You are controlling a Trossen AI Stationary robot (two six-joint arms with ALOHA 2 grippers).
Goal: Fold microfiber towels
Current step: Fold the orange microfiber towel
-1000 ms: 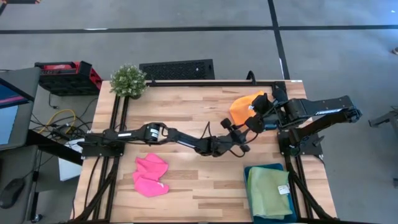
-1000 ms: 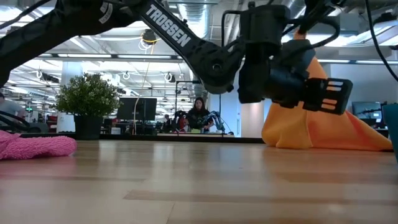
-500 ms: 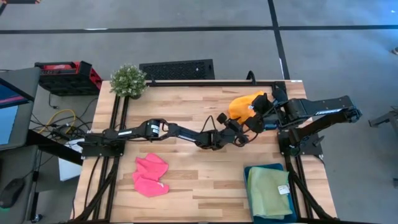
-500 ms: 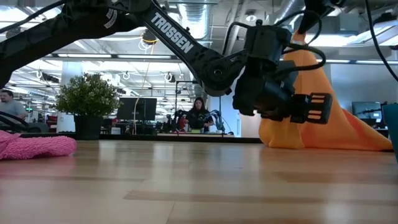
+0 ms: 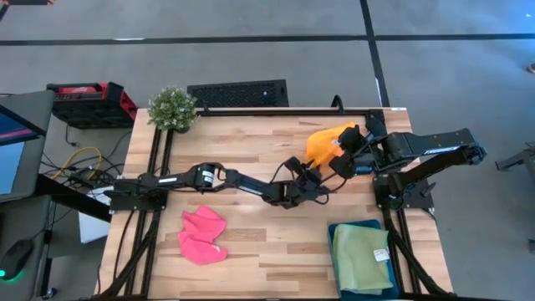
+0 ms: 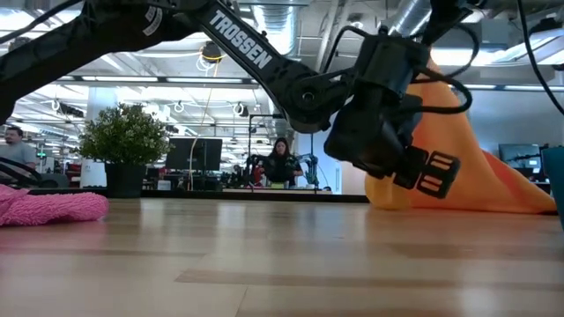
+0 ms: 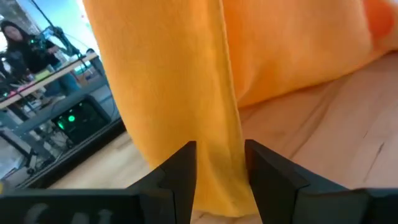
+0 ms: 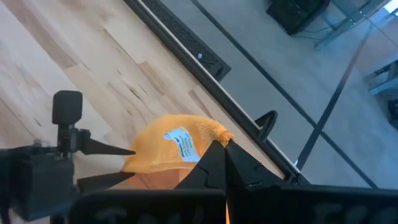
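My right gripper (image 5: pixel 341 149) is shut on the orange towel (image 5: pixel 322 144) near the table's far right and holds it up in a cone. My left gripper (image 5: pixel 320 178) is open just on the near-left side of this towel, tipped down. In the left wrist view its fingers (image 7: pixel 186 168) stand on either side of the towel's hanging fold (image 7: pixel 217 124). The pink towel (image 5: pixel 203 236) lies crumpled at the near left. The light green towel (image 5: pixel 361 257) lies on the teal tray (image 5: pixel 338 227) at the near right. The yellow towel is out of view. My right gripper pinches the bunched top of the orange towel (image 8: pixel 205 134) between its two shut fingers, coming from above and from the table's right. The towel hangs below the fingers, and its lower part (image 6: pixel 493 189) spreads on the table. My left gripper has the towel's hanging fold (image 7: pixel 227 180) between its open fingers; I cannot tell whether they touch it.
A potted plant (image 5: pixel 172 108) stands at the far left corner. A black frame (image 5: pixel 251 113) runs along the table's edges. Bare wood (image 5: pixel 267 251) lies between the pink towel and the tray.
My left gripper has moved toward the orange towel and tipped its fingers down toward the table. My right gripper has kept the towel raised.
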